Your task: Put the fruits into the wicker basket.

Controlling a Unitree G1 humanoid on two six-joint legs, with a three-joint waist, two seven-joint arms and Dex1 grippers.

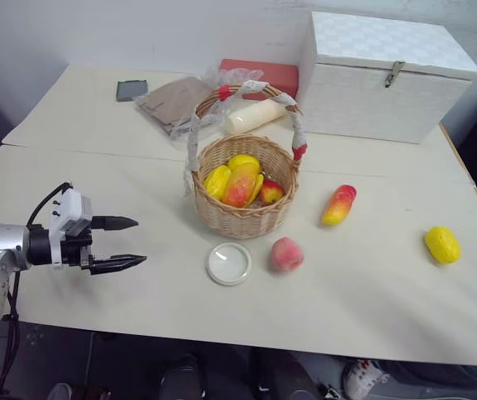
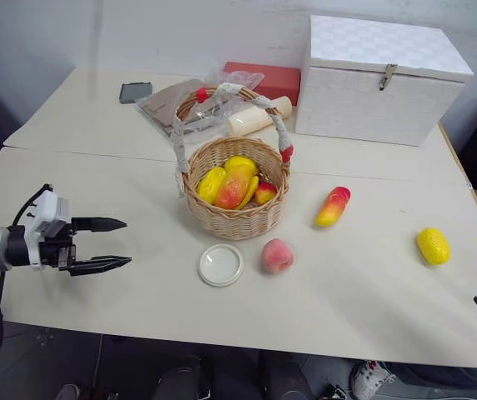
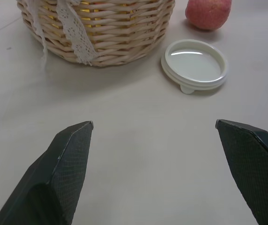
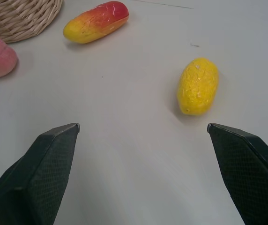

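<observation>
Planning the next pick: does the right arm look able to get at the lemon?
Probably yes. The right pincer stands open, facing the lemon, with only bare table between them.

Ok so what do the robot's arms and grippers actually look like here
The left gripper has two slim black tapered fingers on a black and white block, fixed to a silver-grey metal forearm with a black cable looping over it. In the wrist views the fingers show a fine woven texture. Of the right gripper, two matching black textured fingers show.
</observation>
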